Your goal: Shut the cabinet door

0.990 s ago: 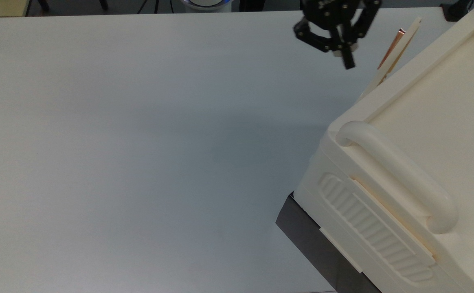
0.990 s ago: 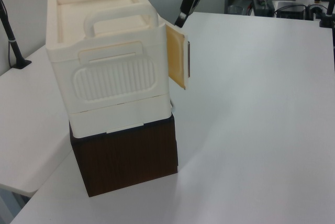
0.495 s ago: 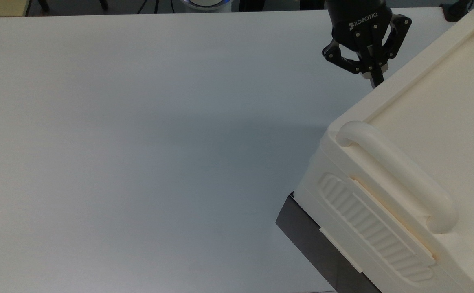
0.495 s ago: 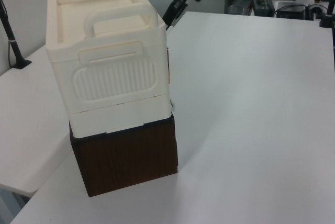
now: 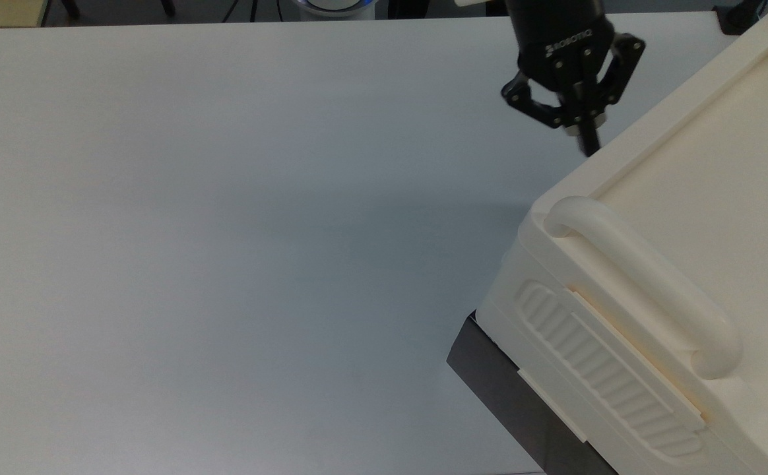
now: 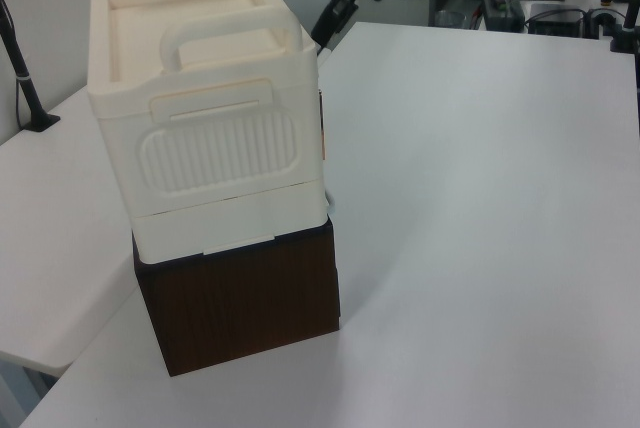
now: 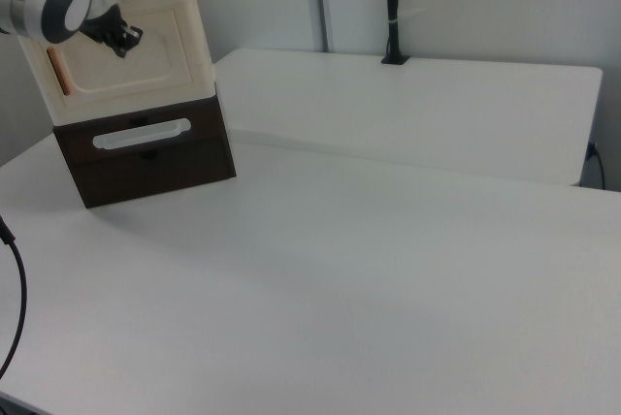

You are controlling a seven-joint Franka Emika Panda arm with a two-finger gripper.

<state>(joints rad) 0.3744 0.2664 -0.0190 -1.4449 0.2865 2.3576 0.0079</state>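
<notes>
We judge the closing done: the flat cream plastic cabinet door (image 7: 121, 47) with its copper-orange strip lies flush in the large cream box-like cabinet (image 5: 674, 264) at the white table's (image 5: 225, 231) edge. Our black two-finger gripper (image 5: 587, 142), fingers pinched together and empty, sits just beside it.

The cabinet door (image 7: 126, 47) has swung shut; the gripper (image 5: 585, 142) backed slightly away.

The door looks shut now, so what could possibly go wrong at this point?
1. The gripper hangs close against the cabinet; a careless retreat might scrape or nudge it.
2. The cabinet sits high on a dark base, so a sideways knock could shift the stack.
3. The cabinet door may not be latched and could swing out.
</notes>
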